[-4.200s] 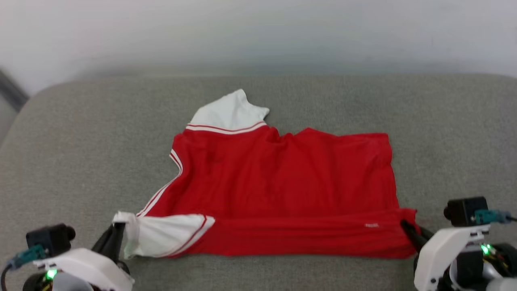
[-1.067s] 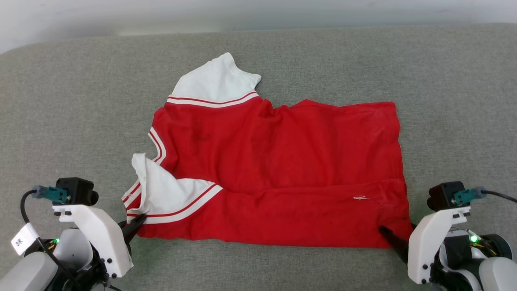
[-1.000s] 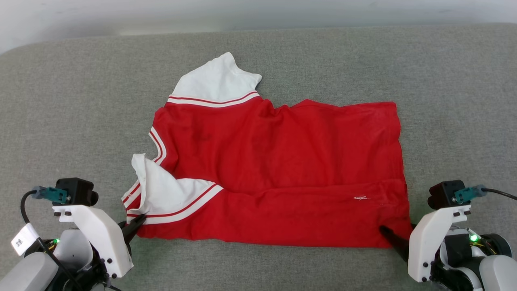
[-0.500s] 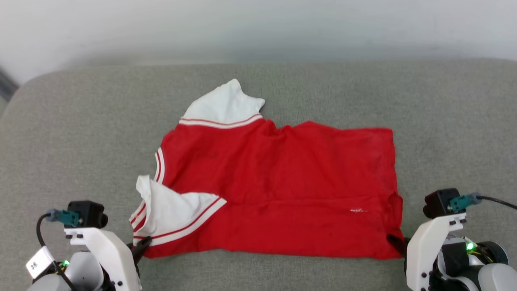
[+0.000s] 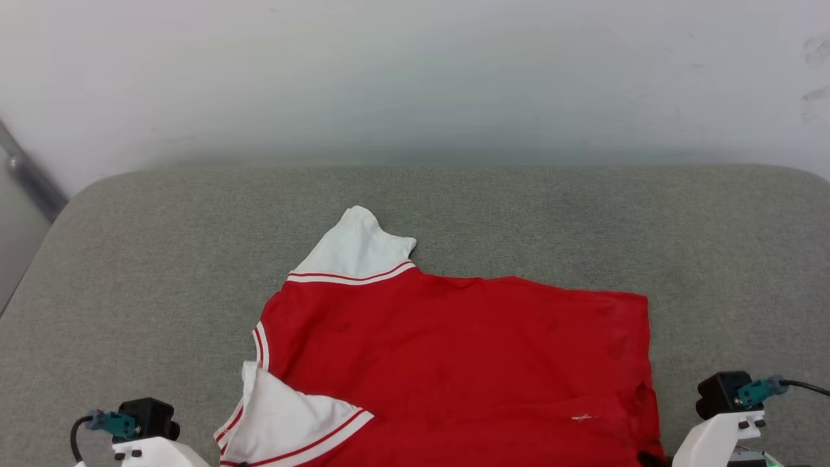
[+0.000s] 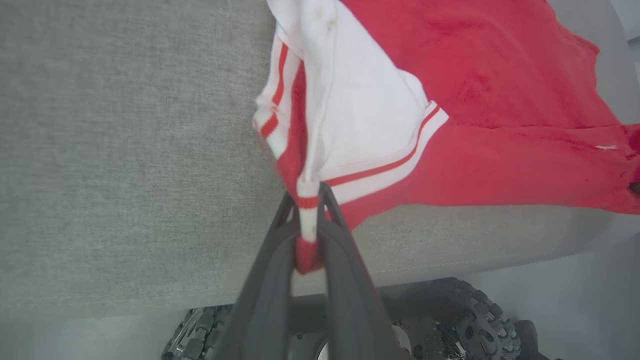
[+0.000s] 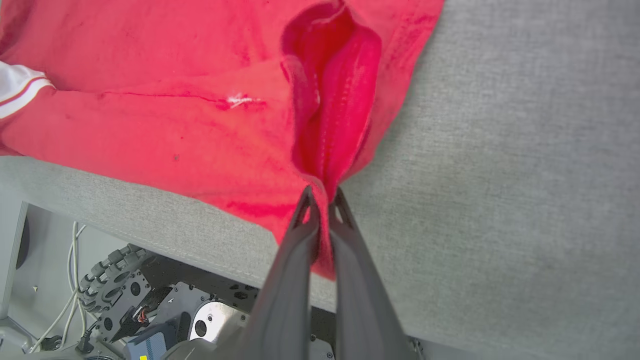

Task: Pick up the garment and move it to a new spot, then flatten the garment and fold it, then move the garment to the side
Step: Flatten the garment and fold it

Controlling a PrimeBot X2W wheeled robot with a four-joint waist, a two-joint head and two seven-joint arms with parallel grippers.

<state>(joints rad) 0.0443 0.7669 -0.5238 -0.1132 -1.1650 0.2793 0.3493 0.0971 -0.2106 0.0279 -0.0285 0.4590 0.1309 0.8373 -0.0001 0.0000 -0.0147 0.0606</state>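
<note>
The garment (image 5: 454, 363) lies spread on the padded surface (image 5: 162, 259), close to its front edge. Behind the garment is bare padding, then the wall (image 5: 415, 78). The far sleeve (image 5: 360, 250) projects at the garment's back left; the near sleeve (image 5: 285, 421) lies folded over its front left. The left gripper (image 6: 309, 195) is at the garment's front-left corner and the right gripper (image 7: 322, 194) at its front-right, with cloth between the fingers of each.

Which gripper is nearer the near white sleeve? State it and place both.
Left. The left gripper pinches fabric right at the near white sleeve; the right gripper pinches a red corner of the garment, at the opposite end.
</note>
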